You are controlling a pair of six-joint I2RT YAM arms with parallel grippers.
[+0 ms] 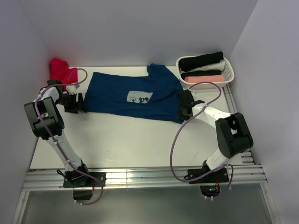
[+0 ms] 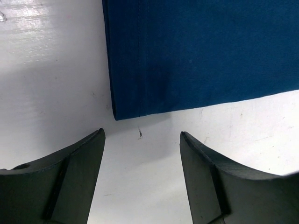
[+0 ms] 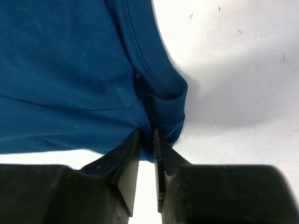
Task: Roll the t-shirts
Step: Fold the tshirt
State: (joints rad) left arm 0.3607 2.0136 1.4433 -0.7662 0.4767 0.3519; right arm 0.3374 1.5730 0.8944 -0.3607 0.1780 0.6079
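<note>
White tabletop (image 1: 140, 140) boxed in by pale walls, with navy t-shirt (image 1: 117, 95) spread flat across the middle of the top view, print up. Soft, light, limp cloth by the look of it: likely to sag and slip unless taken at a doubled edge or seam, both ends together. Right of centre, right gripper (image 3: 147, 136) narrowed to a slit on a bunched fold at the shirt's edge. At left, left gripper (image 2: 141, 140) spread wide and empty, just short of the hem corner. Upper right, rolled shirts (image 1: 203, 60) in basket (image 1: 228, 71); upper left, red t-shirt (image 1: 60, 70) in a heap.
</note>
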